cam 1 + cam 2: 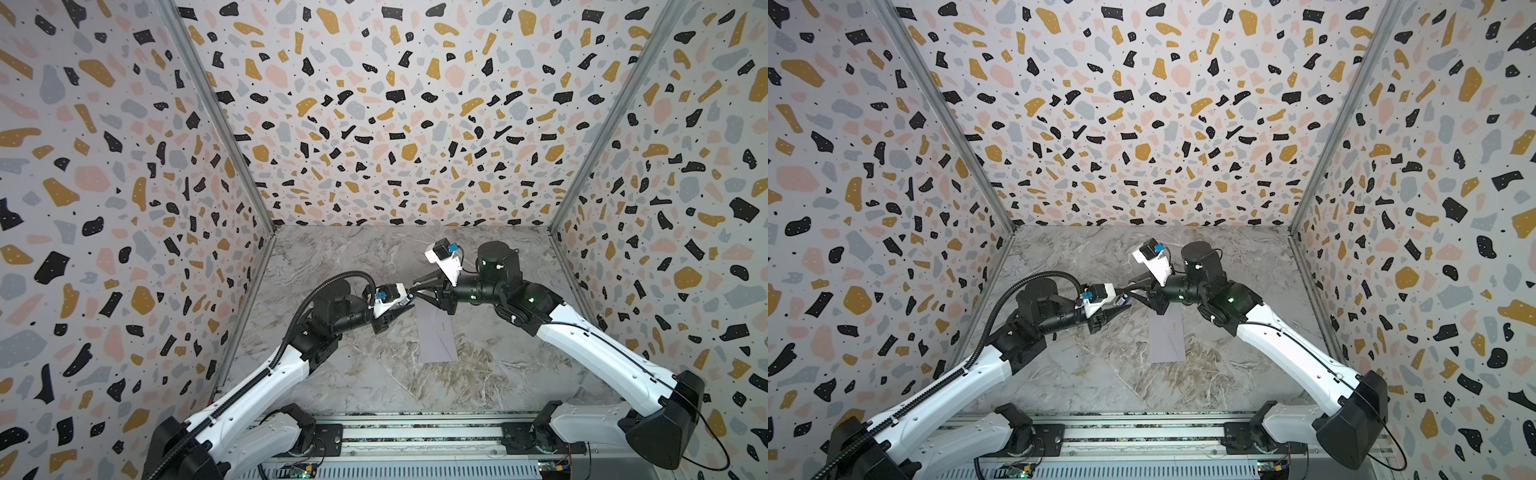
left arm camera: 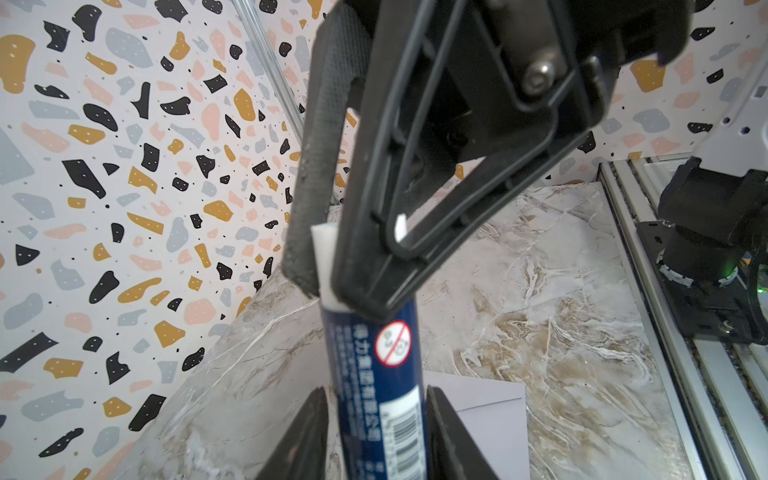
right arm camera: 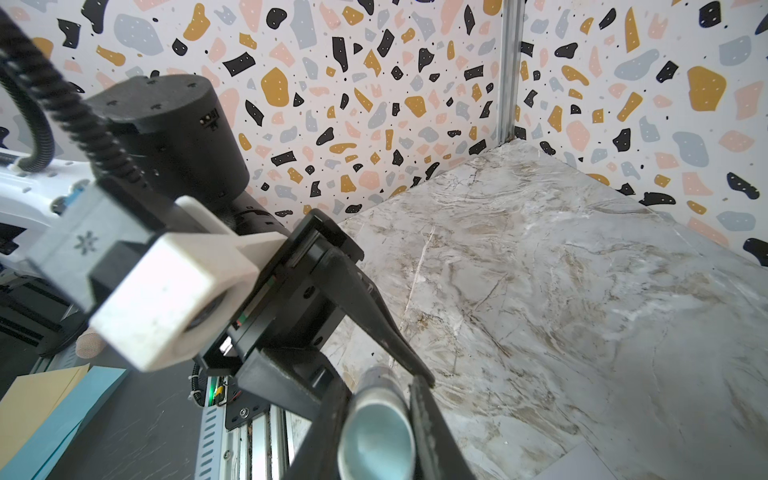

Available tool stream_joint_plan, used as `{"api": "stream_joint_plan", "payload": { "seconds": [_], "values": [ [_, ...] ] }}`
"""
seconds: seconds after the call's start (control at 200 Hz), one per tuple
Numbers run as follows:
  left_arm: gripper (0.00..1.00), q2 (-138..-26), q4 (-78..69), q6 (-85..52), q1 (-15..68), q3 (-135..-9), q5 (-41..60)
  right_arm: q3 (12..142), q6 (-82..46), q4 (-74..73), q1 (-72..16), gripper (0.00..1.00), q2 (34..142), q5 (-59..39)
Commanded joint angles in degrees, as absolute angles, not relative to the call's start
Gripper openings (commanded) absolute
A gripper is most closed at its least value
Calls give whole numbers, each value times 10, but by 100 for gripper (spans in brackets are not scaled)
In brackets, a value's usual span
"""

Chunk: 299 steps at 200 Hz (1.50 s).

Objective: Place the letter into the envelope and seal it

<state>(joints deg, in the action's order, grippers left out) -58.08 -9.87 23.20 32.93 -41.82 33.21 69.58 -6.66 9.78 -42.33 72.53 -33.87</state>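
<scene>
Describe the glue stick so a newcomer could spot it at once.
On the marble table, look by the far end of the envelope, where both arms' tips meet. Between them is the glue stick: the right gripper clamps its white end, the left gripper flanks its body. It is the only dark blue tube, with a barcode and a red prohibition sign.

Dark-blue barcoded glue stick [image 2: 374,353] bridging left gripper [image 2: 376,390] and right gripper [image 2: 328,295], pinched only by the right. Marbled tabletop [image 1: 374,374] below both; terrazzo walls [image 1: 374,104] beyond. Yellow sheet [image 3: 37,399] and blue sheet [image 3: 62,428] off-table, well apart from both.
</scene>
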Motion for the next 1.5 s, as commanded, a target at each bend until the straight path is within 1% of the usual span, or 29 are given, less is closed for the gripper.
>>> {"api": "stream_joint_plan", "payload": {
  "seconds": [0.0, 0.065, 0.12, 0.2, 0.345, 0.436, 0.521, 0.591, 0.716, 0.821, 0.906, 1.041, 1.267, 1.392, 1.492],
  "values": [
    [31, -582, -111, 241, 332, -420, 345, 698, -73, 80, -422, 21, 713, -349],
    [24, -581, -108, 246, 332, -420, 345, 699, -74, 78, -421, 27, 713, -352],
    [21, -581, -101, 254, 332, -421, 343, 704, -72, 80, -420, 37, 713, -352],
    [15, -579, -89, 269, 332, -424, 340, 720, -63, 97, -413, 49, 713, -348],
    [5, -571, -77, 287, 332, -423, 338, 745, -47, 118, -379, 67, 701, -339],
    [5, -567, -73, 292, 332, -420, 344, 758, -39, 126, -343, 78, 693, -336],
    [5, -564, -71, 293, 332, -419, 350, 778, -29, 144, -302, 83, 698, -315],
    [5, -563, -67, 297, 332, -417, 353, 794, -17, 162, -273, 86, 713, -280],
    [5, -560, -56, 303, 332, -416, 360, 834, 5, 212, -235, 90, 767, -177],
    [5, -556, -61, 304, 332, -409, 367, 862, 16, 253, -208, 92, 820, -92],
    [5, -556, -62, 307, 332, -407, 370, 876, 13, 278, -185, 93, 861, -45],
    [5, -557, -66, 306, 332, -403, 384, 887, -3, 300, -147, 94, 916, -29],
    [5, -553, -66, 306, 332, -395, 389, 878, -38, 297, -93, 93, 985, -20],
    [5, -553, -72, 301, 332, -392, 397, 873, -50, 285, -81, 93, 1011, -3],
    [5, -554, -72, 301, 332, -392, 399, 873, -56, 276, -80, 90, 1030, 10]
  ]
}}
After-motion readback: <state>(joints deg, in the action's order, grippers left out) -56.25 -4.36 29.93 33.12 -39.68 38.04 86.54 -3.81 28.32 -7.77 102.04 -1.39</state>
